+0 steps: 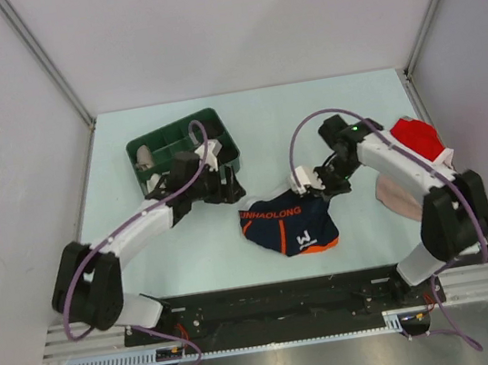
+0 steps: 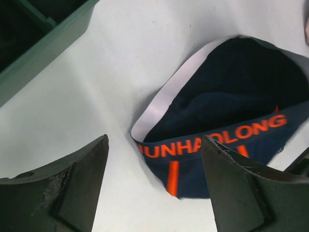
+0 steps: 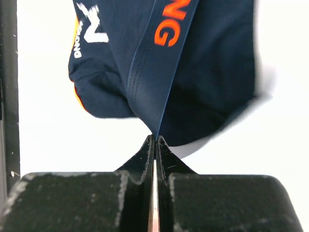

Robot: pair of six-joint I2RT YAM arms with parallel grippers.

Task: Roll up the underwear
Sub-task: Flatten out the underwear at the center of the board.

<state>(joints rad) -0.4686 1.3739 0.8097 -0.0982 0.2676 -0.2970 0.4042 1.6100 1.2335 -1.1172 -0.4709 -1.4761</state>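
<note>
Underwear (image 1: 287, 222): lay crumpled on the table (image 1: 307, 109) near its middle, a little toward the near edge, navy with orange waistband lettering and a white logo. Right hand (image 1: 323, 187): was pinched fully shut on the waistband edge at the garment's far right corner; seen from the right wrist, had the navy band (image 3: 159, 72) nipped between the meeting tips (image 3: 155, 140), with the fabric drawn up to them. Left hand (image 1: 222, 186): stood wide open near the garment's far left side, holding nothing; seen from the left wrist, framed the lettered waistband (image 2: 212, 137) between two spread fingers (image 2: 82, 179), contact with the cloth impossible to tell. Green tray (image 1: 142, 147): sat at the table's far left, just behind the left hand. Red cloth (image 1: 416, 136) and beige-pink cloth (image 1: 397, 194): lay by the right edge beside the right arm, apart from the underwear.
</note>
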